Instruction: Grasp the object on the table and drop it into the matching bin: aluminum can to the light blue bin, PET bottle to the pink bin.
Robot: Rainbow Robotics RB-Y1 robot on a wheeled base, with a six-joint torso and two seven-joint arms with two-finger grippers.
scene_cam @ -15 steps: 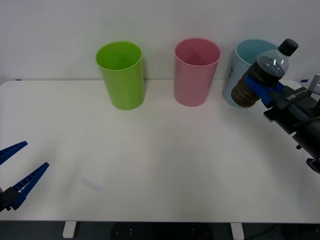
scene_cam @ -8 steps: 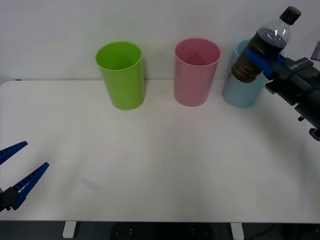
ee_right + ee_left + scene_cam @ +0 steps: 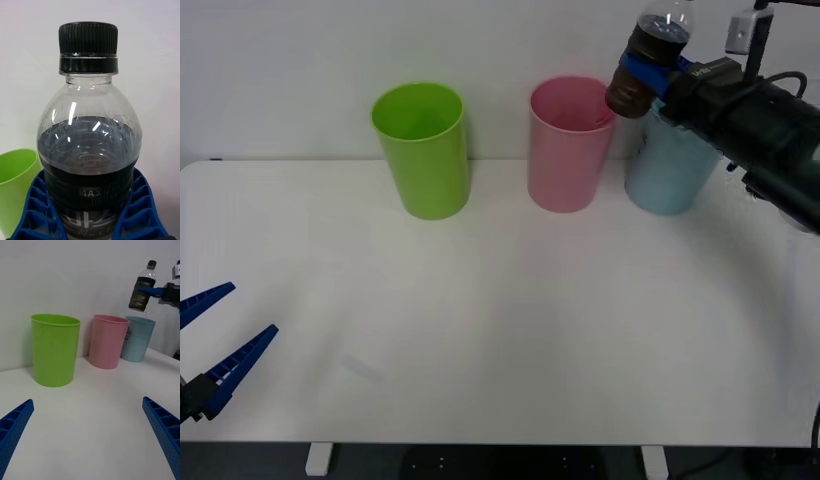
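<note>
A lime green bin (image 3: 422,149) stands upright at the far side, before a plain white wall (image 3: 280,60).

We've carried the PET bottle (image 3: 648,62) up and toward our left: a second ago it sat tilted in front of the light blue bin (image 3: 667,170), cap leaning to our right; half a second ago it was higher, over that bin's rim. Now it's higher again, between the light blue bin and the pink bin (image 3: 572,145), its base by the pink bin's right rim edge, cap near the top of the front view. Tilt has eased; it reads closer to upright. The right gripper (image 3: 650,72) has travelled with it, still clamped around the body, arm now crossing above the light blue bin.
</note>
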